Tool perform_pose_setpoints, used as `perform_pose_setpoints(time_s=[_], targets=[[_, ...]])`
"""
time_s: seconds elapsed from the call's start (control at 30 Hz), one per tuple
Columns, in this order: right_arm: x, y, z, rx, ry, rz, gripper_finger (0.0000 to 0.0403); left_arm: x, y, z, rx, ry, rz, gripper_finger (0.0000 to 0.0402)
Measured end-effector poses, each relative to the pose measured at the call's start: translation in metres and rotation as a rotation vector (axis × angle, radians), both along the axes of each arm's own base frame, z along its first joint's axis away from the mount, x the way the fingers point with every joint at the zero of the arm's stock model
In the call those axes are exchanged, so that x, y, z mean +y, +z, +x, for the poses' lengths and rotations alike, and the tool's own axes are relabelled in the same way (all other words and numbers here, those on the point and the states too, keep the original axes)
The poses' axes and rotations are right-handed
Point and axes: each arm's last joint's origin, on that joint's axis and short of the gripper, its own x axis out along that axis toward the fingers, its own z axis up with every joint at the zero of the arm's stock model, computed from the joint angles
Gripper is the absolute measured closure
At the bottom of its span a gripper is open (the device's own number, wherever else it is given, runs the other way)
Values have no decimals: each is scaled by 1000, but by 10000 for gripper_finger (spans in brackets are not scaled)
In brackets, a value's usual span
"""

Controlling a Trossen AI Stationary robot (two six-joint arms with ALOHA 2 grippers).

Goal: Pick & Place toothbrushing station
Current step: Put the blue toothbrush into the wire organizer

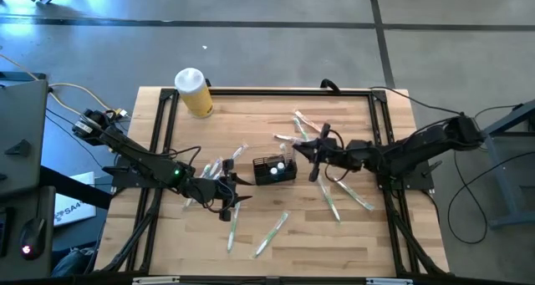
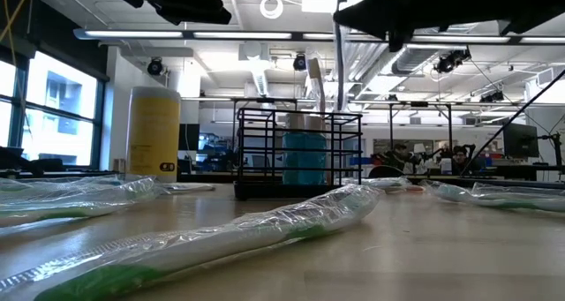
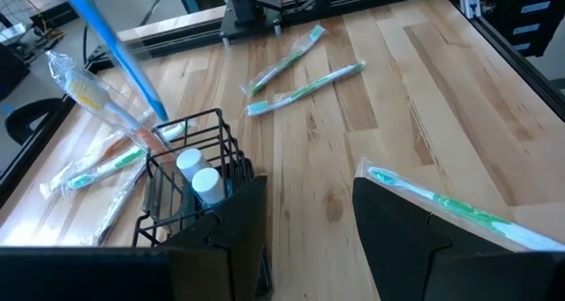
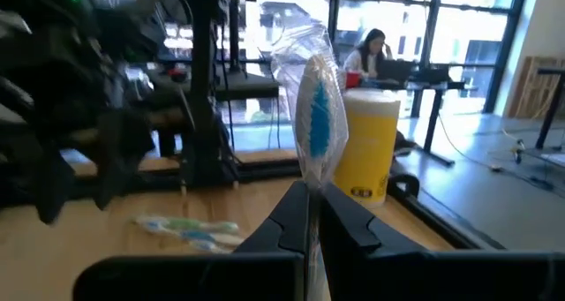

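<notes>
Caddy (image 1: 274,170) of black wire mesh sits near the middle of the wooden table (image 1: 251,118) in the high view, with two white-capped items standing inside it. The left gripper (image 1: 227,195) hangs just to the caddy's left, its fingers apart and empty. The right gripper (image 1: 316,154) is just to the caddy's right, pinched shut on a wrapped blue brush (image 1: 320,151). One yellow cylinder (image 1: 195,93) with a white lid stands at the far left corner. Wrapped brushes lie scattered: about three left of the caddy, two near the front edge, roughly three by the right arm, and a couple behind the caddy; the exact count is hard to tell.

From the low view, the caddy (image 2: 296,155) stands upright in mid-table, a blue item showing through its grid. The yellow cylinder (image 2: 154,131) is to its left. One wrapped green brush (image 2: 221,244) lies across the foreground, and the held brush (image 2: 339,49) hangs down over the caddy.

In the left wrist view, the two dark fingers (image 3: 234,226) stand spread with nothing between them; the caddy (image 3: 190,182) is just beside one of them, its two white caps visible. Two green brushes (image 3: 305,76) lie farther off and one (image 3: 450,208) sits close by.

In the right wrist view, the fingers (image 4: 296,217) are closed on the wrapped blue brush (image 4: 316,116), which stands upright before the yellow cylinder (image 4: 371,142).
</notes>
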Motion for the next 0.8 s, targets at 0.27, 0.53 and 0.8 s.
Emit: perform_pose_setpoints(time_s=[0.27, 0.53, 0.8], targets=[[3, -21, 16, 5, 20, 4, 399, 0, 0, 0, 4, 2, 3, 239], [1, -38, 23, 43, -81, 3, 399, 0, -2, -1, 16, 10, -8, 239], [0, -45, 23, 98, -95, 46, 399, 0, -2, -1, 15, 10, -8, 239]])
